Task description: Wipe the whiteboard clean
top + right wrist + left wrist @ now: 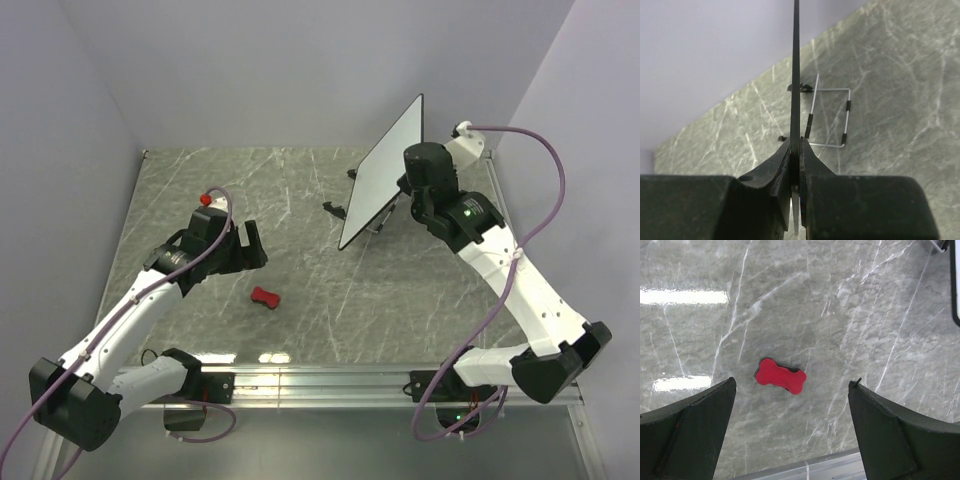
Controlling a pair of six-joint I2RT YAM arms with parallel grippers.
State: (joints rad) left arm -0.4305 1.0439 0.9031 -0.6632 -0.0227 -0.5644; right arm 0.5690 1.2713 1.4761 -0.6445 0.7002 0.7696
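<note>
Top view: right claw [403, 203] clamped tight on whiteboard [385, 170] edge, board tilted above tabletop [300, 300]. Left claw [250, 245] spread wide, empty.
Left wrist: red eraser [780, 376] flat ahead, between fingers, apart.
Right wrist: wire stand [830, 117] beyond claw.

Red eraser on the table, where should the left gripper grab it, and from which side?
Probably at the narrow waist of the red eraser, straight down from above: it lies flat on the table, wider lobes at either end.
</note>
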